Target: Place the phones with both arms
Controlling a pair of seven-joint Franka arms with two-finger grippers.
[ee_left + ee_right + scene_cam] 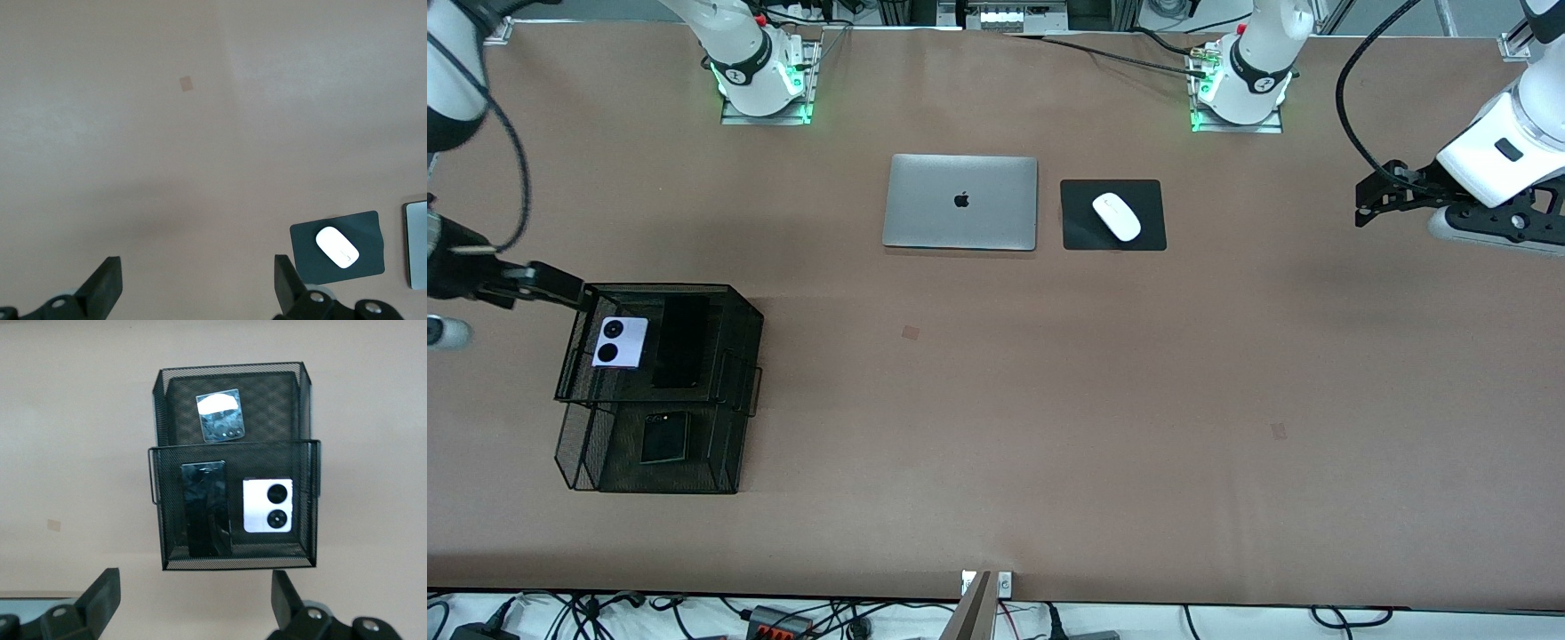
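Observation:
A black mesh two-tier organizer (743, 307) stands toward the right arm's end of the table. Its upper tier holds the pinkish-white phone (620, 342) with two black circles and the long slim black phone (680, 342). Its lower tier, nearer the front camera, holds the small squarish black phone (664, 436). All three show in the right wrist view: pinkish-white (267, 505), long black (207, 509), small black (220, 417). My right gripper (560, 286) (193, 600) is open and empty, beside the organizer's upper corner. My left gripper (1360, 204) (198, 283) is open and empty over bare table at the left arm's end.
A closed silver laptop (960, 202) lies mid-table near the robot bases. Beside it a white mouse (1117, 216) sits on a black pad (1152, 231). Mouse (337, 247) and pad (367, 233) also show in the left wrist view. Brown tabletop spreads between organizer and left gripper.

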